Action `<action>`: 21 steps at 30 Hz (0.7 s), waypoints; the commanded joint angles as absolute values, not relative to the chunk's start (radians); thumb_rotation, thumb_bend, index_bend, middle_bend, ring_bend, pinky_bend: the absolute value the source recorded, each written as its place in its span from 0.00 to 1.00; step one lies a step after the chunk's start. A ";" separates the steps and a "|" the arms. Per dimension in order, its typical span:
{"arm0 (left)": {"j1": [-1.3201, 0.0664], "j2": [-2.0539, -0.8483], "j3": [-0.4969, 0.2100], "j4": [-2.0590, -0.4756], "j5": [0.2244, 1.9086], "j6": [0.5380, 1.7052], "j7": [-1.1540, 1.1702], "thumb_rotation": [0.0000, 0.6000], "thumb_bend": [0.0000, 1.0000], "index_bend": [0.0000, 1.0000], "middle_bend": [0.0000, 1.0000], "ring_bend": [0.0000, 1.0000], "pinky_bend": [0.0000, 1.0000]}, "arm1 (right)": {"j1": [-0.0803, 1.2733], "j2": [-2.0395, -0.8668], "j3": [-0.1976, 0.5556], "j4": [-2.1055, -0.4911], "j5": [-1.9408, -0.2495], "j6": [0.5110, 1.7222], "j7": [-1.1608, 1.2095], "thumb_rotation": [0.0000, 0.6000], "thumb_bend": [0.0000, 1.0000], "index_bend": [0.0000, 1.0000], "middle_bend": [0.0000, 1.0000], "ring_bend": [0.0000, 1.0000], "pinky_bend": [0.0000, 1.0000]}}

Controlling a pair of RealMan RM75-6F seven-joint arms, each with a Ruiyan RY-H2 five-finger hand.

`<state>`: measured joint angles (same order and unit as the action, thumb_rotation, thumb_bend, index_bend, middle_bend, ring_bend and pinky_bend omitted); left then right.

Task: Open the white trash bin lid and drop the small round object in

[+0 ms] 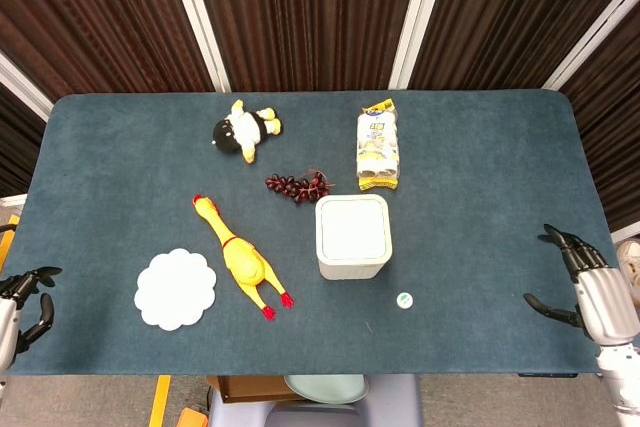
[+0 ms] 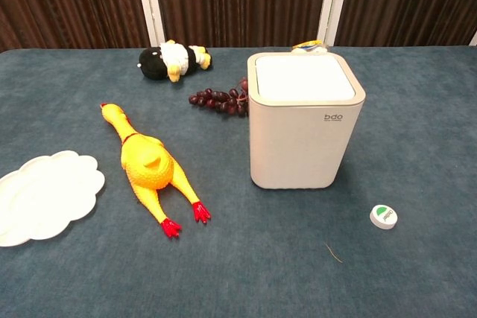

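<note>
The white trash bin (image 1: pixel 352 237) (image 2: pixel 305 121) stands near the table's middle with its lid flat and closed. The small round object (image 1: pixel 404 299) (image 2: pixel 383 217), white with a green mark on top, lies on the cloth just right of the bin's front. My right hand (image 1: pixel 592 289) hovers at the table's right edge, fingers spread, holding nothing, far from both. At the left front corner my left hand (image 1: pixel 20 302) sits off the table, fingers apart and empty. Neither hand shows in the chest view.
A yellow rubber chicken (image 1: pixel 238 257) (image 2: pixel 146 164) and a white scalloped plate (image 1: pixel 176 288) (image 2: pixel 43 194) lie left of the bin. Dark grapes (image 1: pixel 297 185) (image 2: pixel 217 100), a plush toy (image 1: pixel 243 129) (image 2: pixel 171 59) and a yellow snack packet (image 1: pixel 378 145) sit behind it.
</note>
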<state>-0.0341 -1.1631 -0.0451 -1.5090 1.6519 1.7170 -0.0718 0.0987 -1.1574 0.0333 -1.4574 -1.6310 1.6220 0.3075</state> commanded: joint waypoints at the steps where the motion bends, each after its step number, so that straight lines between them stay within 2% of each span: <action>1: -0.033 -1.161 -0.045 -1.510 1.655 1.721 -0.077 1.00 0.64 0.33 0.47 0.50 0.57 | 0.089 -1.195 0.046 -1.410 -1.673 1.684 0.326 1.00 0.24 0.30 0.64 0.52 0.62; 3: -0.034 -1.160 -0.044 -1.509 1.651 1.714 -0.083 1.00 0.64 0.33 0.47 0.50 0.57 | 0.090 -1.199 0.036 -1.393 -1.706 1.703 0.350 1.00 0.29 0.34 0.77 0.65 0.75; 4: -0.034 -1.159 -0.044 -1.509 1.646 1.709 -0.085 1.00 0.64 0.33 0.47 0.50 0.58 | 0.092 -1.193 0.026 -1.391 -1.727 1.706 0.368 1.00 0.35 0.36 0.82 0.70 0.81; 6: -0.035 -1.154 -0.043 -1.513 1.640 1.699 -0.089 1.00 0.64 0.33 0.47 0.50 0.58 | 0.102 -1.170 0.001 -1.393 -1.774 1.704 0.397 1.00 0.47 0.38 0.86 0.73 0.84; 8: -0.036 -1.153 -0.042 -1.514 1.642 1.699 -0.093 1.00 0.64 0.33 0.47 0.50 0.59 | 0.113 -1.142 -0.012 -1.407 -1.804 1.691 0.379 1.00 0.55 0.40 0.87 0.74 0.85; 13: -0.037 -1.150 -0.040 -1.514 1.649 1.698 -0.098 1.00 0.64 0.33 0.47 0.50 0.59 | 0.156 -1.074 -0.002 -1.500 -1.835 1.645 0.277 1.00 0.66 0.40 0.88 0.75 0.85; 21: -0.041 -1.145 -0.039 -1.518 1.640 1.681 -0.102 1.00 0.64 0.33 0.47 0.50 0.59 | 0.265 -0.960 0.024 -1.691 -1.828 1.454 0.126 1.00 0.73 0.45 0.89 0.75 0.85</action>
<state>-0.0407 -1.1454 -0.0389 -1.5174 1.6408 1.6816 -0.1018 0.2250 -0.9973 0.0136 -1.6362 -1.8338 1.5157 0.1781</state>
